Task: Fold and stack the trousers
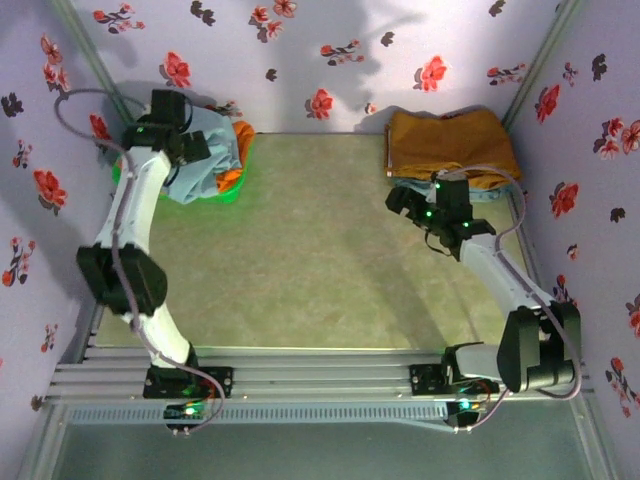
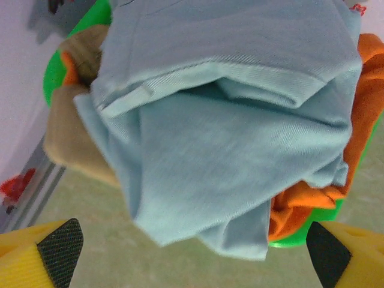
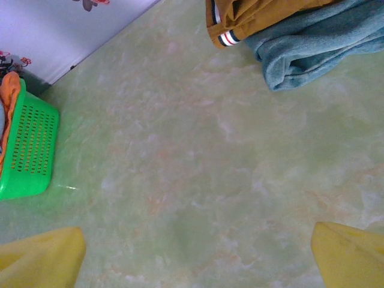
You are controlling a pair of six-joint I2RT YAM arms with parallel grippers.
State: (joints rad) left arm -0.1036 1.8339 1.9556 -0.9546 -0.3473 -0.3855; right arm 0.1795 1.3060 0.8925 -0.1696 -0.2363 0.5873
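Trousers (image 2: 228, 138), pale sky-blue and plain, bunched in loose folds on top of the green basket (image 1: 232, 192) at the far left corner of the table (image 1: 320, 280), well apart from the other pile. Heaped over an orange garment (image 2: 366, 90), which pokes out on the right side of the basket, and over a beige garment (image 2: 72, 144) at another side. Left fingers (image 1: 190, 145) spread wide just above the heap and pointed down at it, black pads (image 2: 57, 249) on yellow tips flanking the near edge of the cloth, gripping nothing; touching the cloth or not, impossible to tell. Right fingers (image 1: 402, 205) spread wide too, holding nothing, over bare marbled table near the far right, just in front of the left end of a folded mustard-brown garment (image 1: 450, 145). Mustard-brown garment against the far wall at the right, lying on a folded teal-grey garment (image 3: 312, 48), with a small striped band at its folded edge.
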